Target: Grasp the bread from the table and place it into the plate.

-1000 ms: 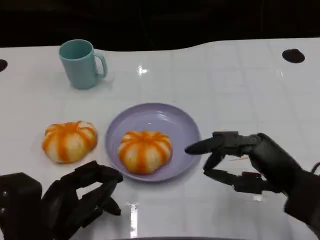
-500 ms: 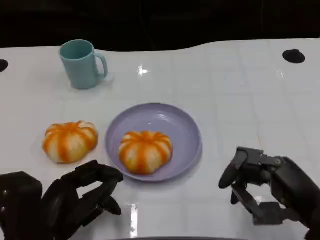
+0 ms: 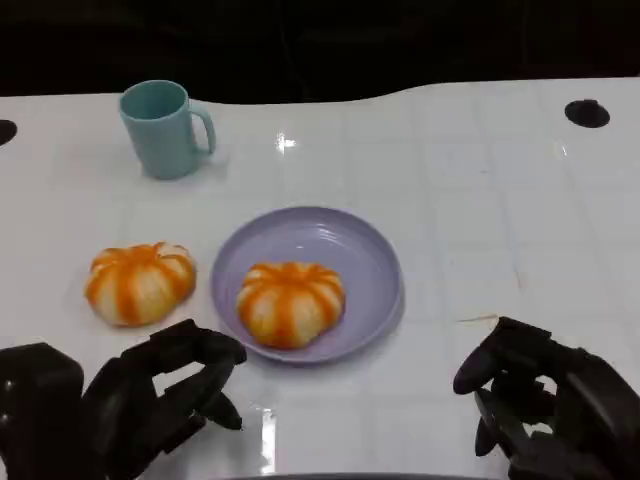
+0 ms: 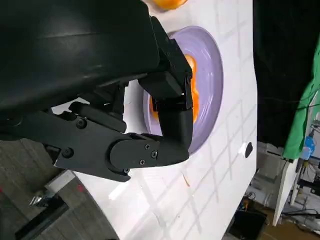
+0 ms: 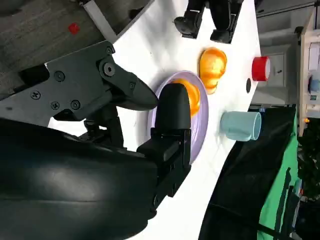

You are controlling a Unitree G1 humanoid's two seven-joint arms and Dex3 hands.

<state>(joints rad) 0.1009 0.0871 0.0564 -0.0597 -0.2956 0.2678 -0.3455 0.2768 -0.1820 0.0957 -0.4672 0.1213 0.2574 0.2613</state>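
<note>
An orange-striped bread (image 3: 290, 303) lies on the front part of the lavender plate (image 3: 375, 250) in the head view. A second, similar bread (image 3: 139, 282) sits on the white table just left of the plate. My left hand (image 3: 150, 395) hovers near the table's front edge, below that second bread, its fingers loosely bent and holding nothing. My right hand (image 3: 540, 410) is at the front right, well clear of the plate, and also holds nothing. The right wrist view looks past its fingers (image 5: 170, 117) to the plated bread (image 5: 192, 100) and the other bread (image 5: 212, 67).
A teal mug (image 3: 165, 128) stands at the back left. A black round spot (image 3: 587, 112) marks the back right of the table. A red object (image 5: 260, 68) is on the table's far edge in the right wrist view. The left wrist view takes in the plate (image 4: 212, 85).
My right hand has drawn back from the plate's right rim toward the front right corner, its fingers bending inward. The left hand and both breads have stayed put.
</note>
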